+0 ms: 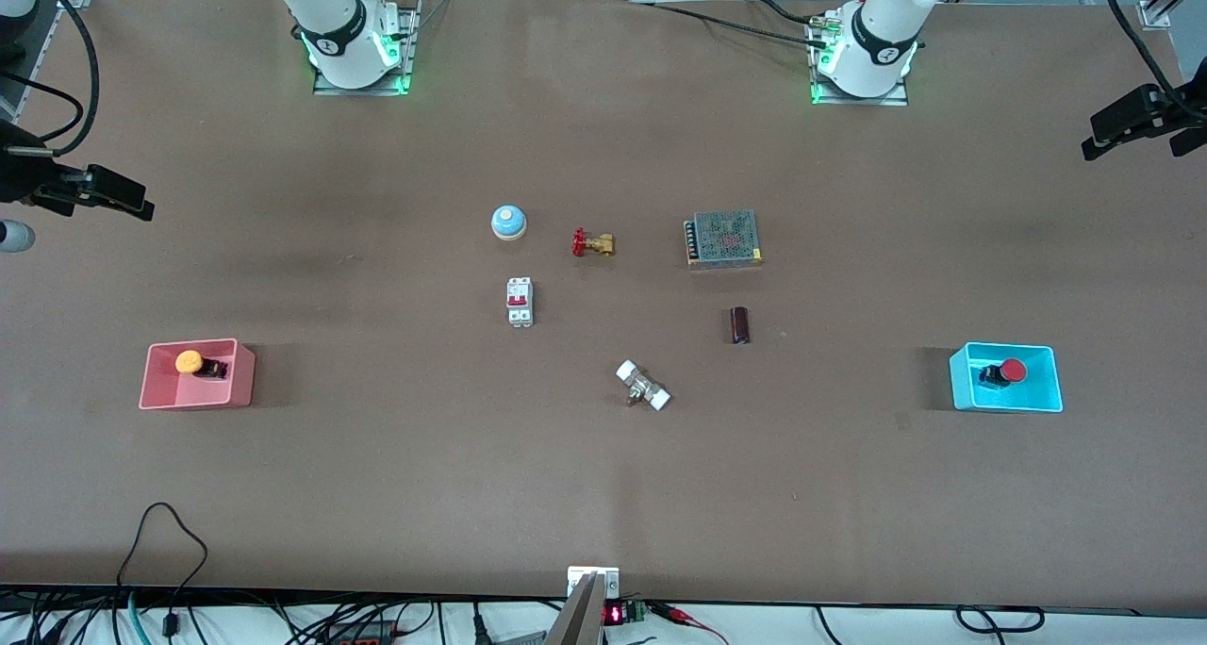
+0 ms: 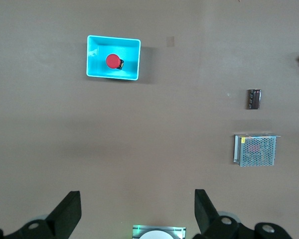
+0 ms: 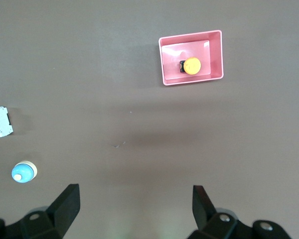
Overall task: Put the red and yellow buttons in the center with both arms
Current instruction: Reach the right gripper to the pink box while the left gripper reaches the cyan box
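The orange-yellow button [image 1: 189, 362] lies in the pink bin [image 1: 151, 390] toward the right arm's end of the table; it also shows in the right wrist view [image 3: 192, 65]. The red button [image 1: 1012, 370] lies in the cyan bin [image 1: 957, 386] toward the left arm's end; it also shows in the left wrist view [image 2: 112, 61]. The brown table center [image 1: 622, 315] is ringed by loose parts. My left gripper [image 2: 137, 194] hangs open and empty, high over bare table near its base [image 1: 1130, 145]. My right gripper [image 3: 135, 188] is likewise open, empty and high [image 1: 104, 206].
Around the center lie a blue-and-white dome [image 1: 508, 222], a brass valve with a red handle [image 1: 592, 243], a mesh power supply [image 1: 724, 239], a white breaker [image 1: 520, 301], a dark cylinder [image 1: 740, 325] and a white-ended fitting [image 1: 643, 386].
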{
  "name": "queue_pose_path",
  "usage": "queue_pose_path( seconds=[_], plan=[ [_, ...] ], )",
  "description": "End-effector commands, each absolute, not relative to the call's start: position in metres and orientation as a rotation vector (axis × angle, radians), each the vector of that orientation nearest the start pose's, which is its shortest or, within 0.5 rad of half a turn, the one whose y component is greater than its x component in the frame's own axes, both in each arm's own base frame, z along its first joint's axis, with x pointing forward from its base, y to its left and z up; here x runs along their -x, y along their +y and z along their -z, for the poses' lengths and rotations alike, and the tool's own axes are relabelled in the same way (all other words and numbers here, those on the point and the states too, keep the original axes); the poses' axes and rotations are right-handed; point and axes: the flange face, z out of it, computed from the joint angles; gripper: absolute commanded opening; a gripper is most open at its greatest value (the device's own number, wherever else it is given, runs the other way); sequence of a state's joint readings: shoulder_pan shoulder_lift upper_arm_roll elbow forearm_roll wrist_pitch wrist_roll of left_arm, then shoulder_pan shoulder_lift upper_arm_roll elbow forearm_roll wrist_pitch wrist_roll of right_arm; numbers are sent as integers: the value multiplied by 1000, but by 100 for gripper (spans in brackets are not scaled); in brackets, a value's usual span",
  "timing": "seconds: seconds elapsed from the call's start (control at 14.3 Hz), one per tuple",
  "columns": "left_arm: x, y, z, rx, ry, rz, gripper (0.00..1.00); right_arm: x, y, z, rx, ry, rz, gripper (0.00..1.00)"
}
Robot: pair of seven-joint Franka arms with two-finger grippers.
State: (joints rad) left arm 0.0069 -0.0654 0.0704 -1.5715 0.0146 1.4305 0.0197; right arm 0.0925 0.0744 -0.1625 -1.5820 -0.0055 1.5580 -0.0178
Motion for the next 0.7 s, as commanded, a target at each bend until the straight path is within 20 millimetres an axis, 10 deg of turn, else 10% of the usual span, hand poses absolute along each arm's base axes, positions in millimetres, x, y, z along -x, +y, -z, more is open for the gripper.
queue_pose_path(
  seconds=[0.0,0.28,0.63],
  plan=[
    [-514,45,-649,3100,-99,-101,100,-559,-38,-580,3149,79,-157,100],
    [-515,43,-648,3098,-95,-108,100,-564,-42,-570,3161,83,-169,100],
    [-544,38,-603,3093,-69,-138,100,-608,-77,-493,3177,118,-171,100]
  ],
)
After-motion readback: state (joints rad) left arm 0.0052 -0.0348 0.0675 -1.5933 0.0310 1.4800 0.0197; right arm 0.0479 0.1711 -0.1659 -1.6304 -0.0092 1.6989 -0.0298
